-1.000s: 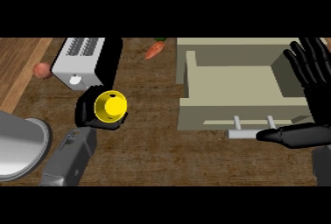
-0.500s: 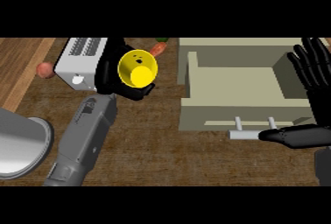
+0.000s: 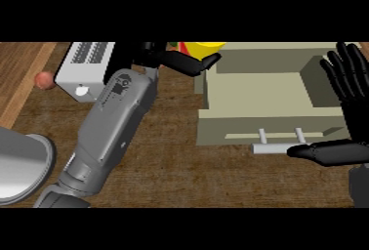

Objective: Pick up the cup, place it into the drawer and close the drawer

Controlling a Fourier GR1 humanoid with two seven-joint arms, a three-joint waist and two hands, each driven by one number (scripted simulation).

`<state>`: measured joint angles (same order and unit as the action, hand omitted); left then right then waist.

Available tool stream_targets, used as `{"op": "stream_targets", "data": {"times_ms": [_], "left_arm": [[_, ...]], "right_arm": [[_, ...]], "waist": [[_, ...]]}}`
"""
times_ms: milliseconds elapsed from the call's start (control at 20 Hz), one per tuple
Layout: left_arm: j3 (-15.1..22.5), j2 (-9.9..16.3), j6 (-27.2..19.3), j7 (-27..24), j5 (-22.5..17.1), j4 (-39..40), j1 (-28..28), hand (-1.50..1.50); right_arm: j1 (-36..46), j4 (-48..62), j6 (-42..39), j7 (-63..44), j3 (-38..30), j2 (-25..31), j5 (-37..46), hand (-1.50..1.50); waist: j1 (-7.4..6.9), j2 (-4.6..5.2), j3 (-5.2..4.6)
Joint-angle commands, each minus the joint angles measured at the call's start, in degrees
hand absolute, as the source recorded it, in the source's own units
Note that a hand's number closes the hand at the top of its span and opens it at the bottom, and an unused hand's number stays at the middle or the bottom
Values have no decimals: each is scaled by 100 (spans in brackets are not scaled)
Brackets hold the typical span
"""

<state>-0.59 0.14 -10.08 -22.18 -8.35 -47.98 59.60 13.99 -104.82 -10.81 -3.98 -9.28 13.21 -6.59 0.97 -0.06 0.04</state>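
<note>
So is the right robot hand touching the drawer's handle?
Not touching, it seems: in the head view the right robot hand has its thumb tip above the end of the drawer handle, only hiding it from view. The fingers stand straight, not curled round it.

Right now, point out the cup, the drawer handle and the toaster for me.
yellow cup (image 3: 202, 49), head view, on its side wall above the left hand's fingers.
drawer handle (image 3: 272, 148), head view, on the grey bar's left half.
toaster (image 3: 81, 77), head view, on its white top.

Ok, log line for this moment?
left hand: holding cup near drawer | drawer: open | right hand: open, resting
</note>
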Motion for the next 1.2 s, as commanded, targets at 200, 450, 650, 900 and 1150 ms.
{"op": "stream_targets", "data": {"times_ms": [200,450,650,900,1150], "left_arm": [[538,-14,-828,895,-400,1418,1365,150],[980,-14,-1223,711,-600,2464,1674,150],[1423,-14,-854,993,-810,2838,1795,150],[1964,-14,-448,1180,-914,3077,1623,150],[2352,-14,-567,1007,-1086,2983,1385,-150]], "right_arm": [[714,376,-30,-261,-165,170,-208,-150],[478,254,-66,14,81,-69,-139,-150],[454,157,-123,-23,211,-44,-50,-150],[726,251,-232,-128,65,62,-309,-150],[1013,321,-203,-96,325,-72,-179,-150]], "waist": [[142,59,1],[389,124,5],[608,165,7],[770,209,9],[993,280,7]]}}
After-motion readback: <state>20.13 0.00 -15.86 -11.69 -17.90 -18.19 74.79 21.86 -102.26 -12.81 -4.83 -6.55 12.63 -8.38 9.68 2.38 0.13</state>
